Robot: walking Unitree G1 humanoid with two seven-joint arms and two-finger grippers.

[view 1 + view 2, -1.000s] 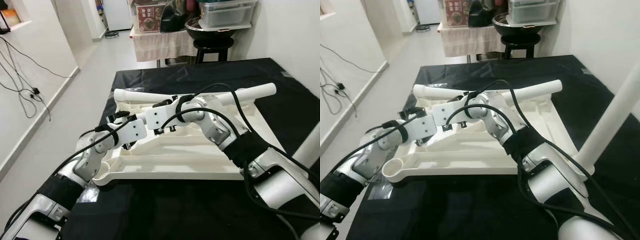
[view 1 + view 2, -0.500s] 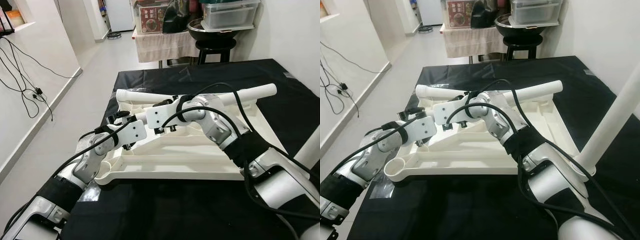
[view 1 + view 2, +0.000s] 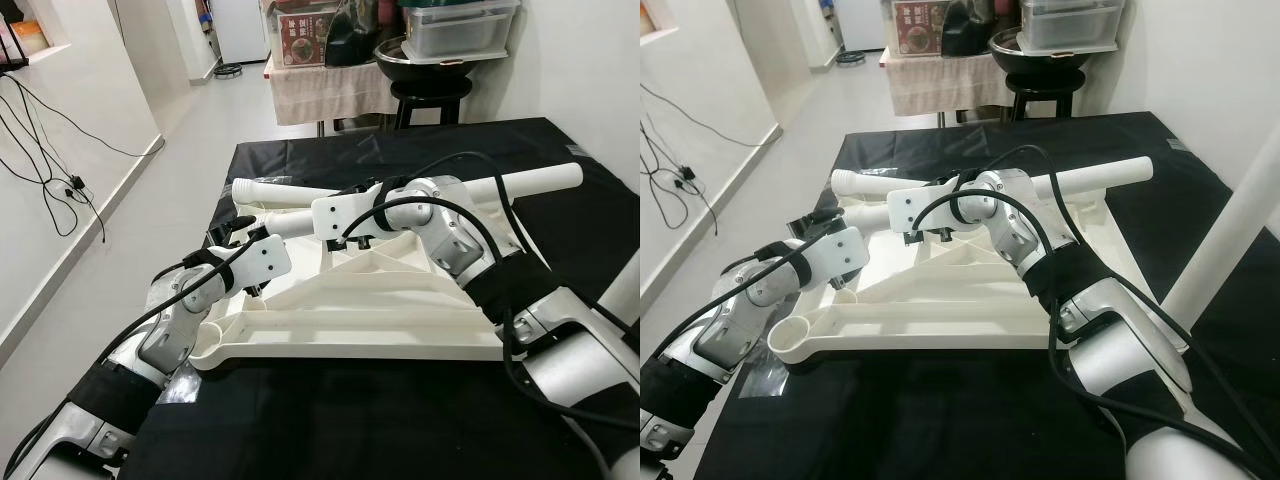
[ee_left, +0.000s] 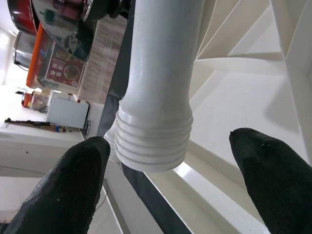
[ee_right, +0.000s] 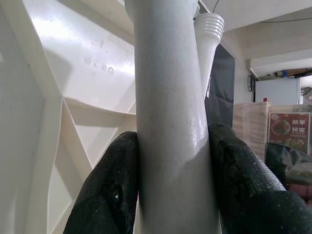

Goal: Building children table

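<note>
The white table top [image 3: 350,330] lies upside down on a black cloth, its ribs facing up. My right gripper [image 5: 170,141] is shut on a long white table leg [image 3: 530,180] that stretches across the top towards the right. The threaded end of this leg [image 4: 153,141] sits between the open fingers of my left gripper [image 3: 235,232], near the top's left corner, without touching them. A second white leg [image 3: 285,190] with a threaded end lies along the far edge.
The black cloth [image 3: 420,420] covers the work surface. A third white leg [image 3: 1230,220] stands upright at the right. Behind are a stool with a black pan [image 3: 425,60] and a cloth-covered table. Cables [image 3: 50,140] hang against the wall on the left.
My right gripper has carried its leg a little up and to the right, so the far end reaches further right. The left gripper stays open at the threaded end.
</note>
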